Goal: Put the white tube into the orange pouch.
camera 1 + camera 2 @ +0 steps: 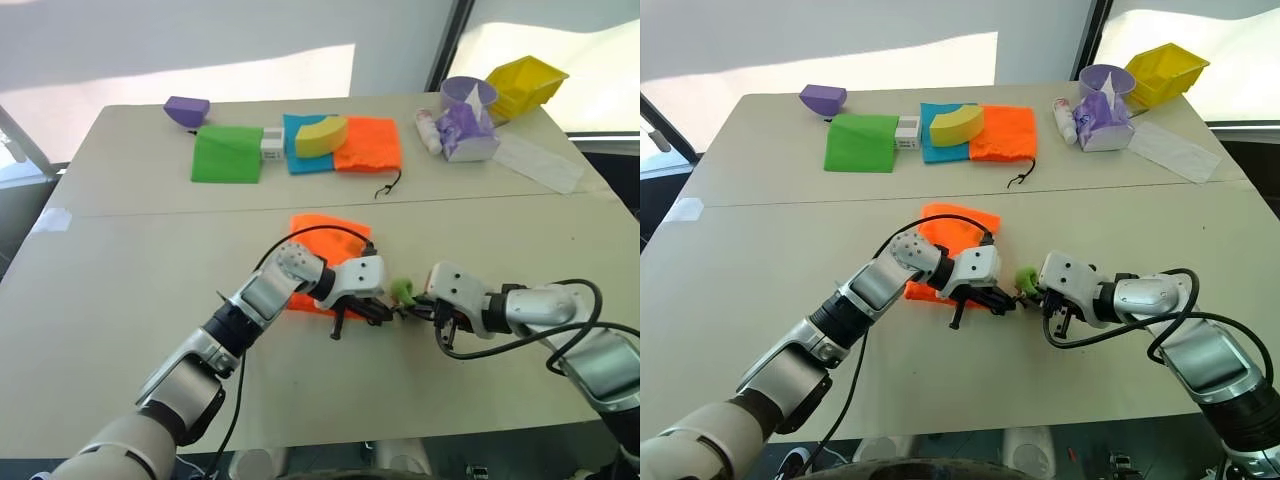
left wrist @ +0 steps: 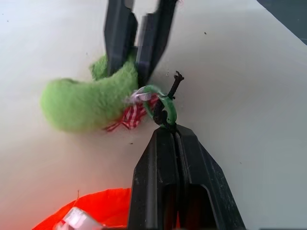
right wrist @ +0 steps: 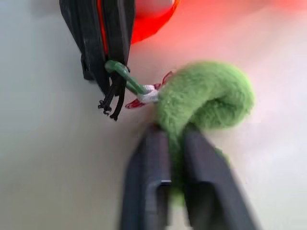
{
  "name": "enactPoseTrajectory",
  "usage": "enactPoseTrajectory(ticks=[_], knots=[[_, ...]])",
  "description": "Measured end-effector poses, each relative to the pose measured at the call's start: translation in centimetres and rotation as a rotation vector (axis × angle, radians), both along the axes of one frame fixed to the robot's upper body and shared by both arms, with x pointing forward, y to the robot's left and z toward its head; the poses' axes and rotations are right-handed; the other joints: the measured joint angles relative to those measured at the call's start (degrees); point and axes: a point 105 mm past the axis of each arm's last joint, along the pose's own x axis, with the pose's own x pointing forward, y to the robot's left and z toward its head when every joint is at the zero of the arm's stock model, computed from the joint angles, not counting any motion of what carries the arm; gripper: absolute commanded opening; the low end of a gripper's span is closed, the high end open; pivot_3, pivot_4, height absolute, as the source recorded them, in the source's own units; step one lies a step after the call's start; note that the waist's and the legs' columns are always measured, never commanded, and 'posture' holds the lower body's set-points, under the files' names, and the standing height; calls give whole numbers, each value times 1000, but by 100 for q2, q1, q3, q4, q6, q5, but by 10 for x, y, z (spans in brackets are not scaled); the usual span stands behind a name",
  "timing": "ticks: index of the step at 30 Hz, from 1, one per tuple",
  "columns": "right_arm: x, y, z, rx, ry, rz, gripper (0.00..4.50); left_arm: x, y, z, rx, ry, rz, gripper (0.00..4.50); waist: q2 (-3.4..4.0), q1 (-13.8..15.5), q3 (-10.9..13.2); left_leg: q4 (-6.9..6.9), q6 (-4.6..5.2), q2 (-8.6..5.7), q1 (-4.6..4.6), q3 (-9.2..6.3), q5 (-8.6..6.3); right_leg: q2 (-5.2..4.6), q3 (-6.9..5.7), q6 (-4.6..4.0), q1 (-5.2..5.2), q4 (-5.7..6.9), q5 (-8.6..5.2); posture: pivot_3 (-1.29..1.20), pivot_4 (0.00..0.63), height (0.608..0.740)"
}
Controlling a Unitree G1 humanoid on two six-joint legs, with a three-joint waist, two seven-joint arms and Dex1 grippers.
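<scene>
Meanwhile, right gripper [image 3: 175,143] pinches fuzzy green pom-pom [image 3: 206,98] between black fingers; left gripper [image 2: 175,139], fingers pressed together, clamps black cord [image 3: 111,98] beside neon-orange fabric pouch [image 1: 325,240].

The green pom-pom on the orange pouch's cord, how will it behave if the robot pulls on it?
The green pom-pom looks soft: it squashes between the right gripper fingers, so it may slip out. Hanging from a small ring pinched by the left gripper, it would probably dangle.

Light: bright daylight from the far windows
Glare: sunlit patches on the far floor
Blur: close wrist views soft
</scene>
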Motion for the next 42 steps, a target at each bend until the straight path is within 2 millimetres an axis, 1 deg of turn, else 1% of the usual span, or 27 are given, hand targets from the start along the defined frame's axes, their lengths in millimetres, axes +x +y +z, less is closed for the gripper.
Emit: enactPoseTrajectory(ticks=[1, 2, 3, 5, 6, 14, 20, 24, 28, 32, 34, 35, 37, 38, 42], knots=[[0, 0, 0, 5, 0, -4, 33, 0, 0, 0, 1, 12, 4, 0, 0, 0, 0, 0, 0, 0, 0, 0, 0, 0, 0, 0, 1, 0, 0, 0, 150, 740], [1, 0, -1, 7, 0, -7, 0, 0, 0, 0, 2, 30, 8, 569, 0, 0, 0, 0, 0, 0, 0, 0, 0, 0, 0, 0, 1, 0, 0, 0, 150, 740], [1, 0, -1, 7, 2, -9, 0, -2, 1, 0, 2, 54, 4, 869, 0, -1, 0, 1, 0, 0, 0, 0, 0, 0, 0, 0, 0, 1, 0, 0, 150, 740], [1, -1, -1, 8, 3, -12, 0, -6, 1, 2, -1, 85, -13, 1895, 0, -2, 0, 0, 1, 0, 0, 0, 0, 1, 0, -2, 0, 2, 1, 0, 150, 740], [1, -1, 0, 8, 2, -13, 0, -7, 1, 3, 0, 84, -17, 2321, 0, -2, 0, 1, 1, 0, 0, 0, 1, 1, 0, -3, 0, 3, 2, 0, 150, 740], [3, -7, 8, 33, -1, -43, 0, -8, -5, 6, -21, 71, -20, 2321, 0, 0, 0, 3, 2, 0, 1, 0, 1, 1, 0, -13, 1, 4, 8, 0, 150, 740], [-1, -7, 26, 123, 11, -52, 0, -7, -5, 4, -12, 60, -14, 2321, 0, 1, 0, 3, 2, 0, 1, 0, 1, 1, 0, -15, 1, 4, 10, 0, 150, 740], [-8, -8, 33, 153, 48, -55, 0, -5, -7, 1, -7, 45, -3, 2321, 0, 8, 0, 6, 2, 0, 2, -2, 1, 1, 0, -14, 5, 4, 9, 0, 150, 740], [-17, -5, 36, 174, 84, -38, 0, -2, -9, 1, -13, 41, 14, 2321, 1, 4, 0, 6, 1, 1, 2, -2, 1, 0, -1, -12, 5, 4, 8, 0, 150, 740], [-19, -7, 42, 191, 87, -41, 0, 7, -11, 6, -44, 38, 53, 2321, -2, 4, 1, 7, 1, 1, 1, -2, 1, 0, -2, -10, 4, 5, 7, 0, 150, 740], [-19, -7, 43, 193, 87, -43, 0, 12, -9, 12, -42, 21, 55, 1791, 0, -3, 0, 7, 1, 2, 3, -1, 0, 1, -3, 5, 5, 4, -2, 0, 150, 740], [-19, -7, 43, 195, 88, -43, 0, 11, -9, 13, -42, 25, 51, 1435, 2, -10, -1, 6, 0, 2, 3, -1, 0, 1, -2, 4, 5, 4, -2, 0, 150, 740], [-18, -7, 44, 195, 86, -45, 0, 10, -7, 9, -33, 44, 53, 438, 2, -3, -1, 3, 1, 1, 2, -1, 1, 0, -2, 1, 3, 4, -1, 0, 150, 740], [-18, -7, 44, 196, 84, -46, 0, 9, -6, 6, -27, 57, 54, 27, 2, 0, -1, 3, 2, 1, 1, -2, 1, 0, -2, -8, 2, 4, 5, 0, 150, 740], [-18, -6, 45, 198, 86, -44, 0, 7, -6, 5, -29, 66, 55, 27, 0, 15, 0, 6, 2, -1, -2, -2, 1, -1, -2, -14, 3, 3, 9, 0, 150, 740]])
